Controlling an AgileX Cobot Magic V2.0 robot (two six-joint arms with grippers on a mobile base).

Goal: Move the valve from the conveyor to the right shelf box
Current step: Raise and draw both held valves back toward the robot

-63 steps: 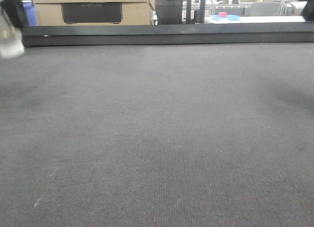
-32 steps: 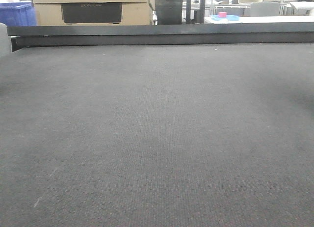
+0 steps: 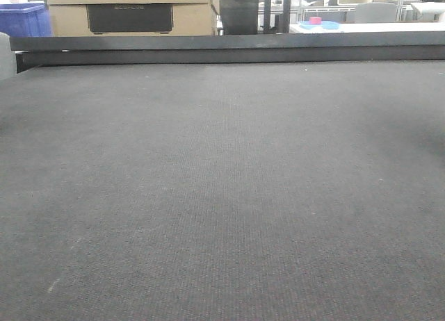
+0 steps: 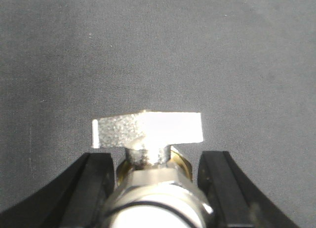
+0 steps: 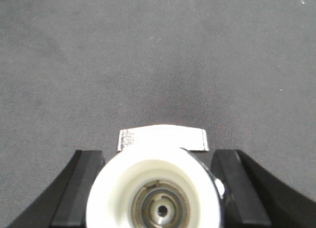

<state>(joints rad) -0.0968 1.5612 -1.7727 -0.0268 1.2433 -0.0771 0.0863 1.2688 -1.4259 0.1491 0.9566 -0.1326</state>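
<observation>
Pick complete on both sides.
Front: we find the conveyor surface [image 3: 222,182] bare. Left wrist: left end effector [image 4: 155,188] pinches a valve [image 4: 148,127], handle crosswise at 12 o'clock. Right wrist: right end effector [image 5: 158,188] pinches another valve [image 5: 153,186], end-on.

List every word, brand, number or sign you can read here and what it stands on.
"ECOFLOW": faint and blurred, on the dark panel of the tan cardboard box beyond the dark grey woven conveyor belt.
Nothing readable on the silver metal valve in the left wrist view.
Nothing readable on the white-capped valve in the right wrist view.
</observation>
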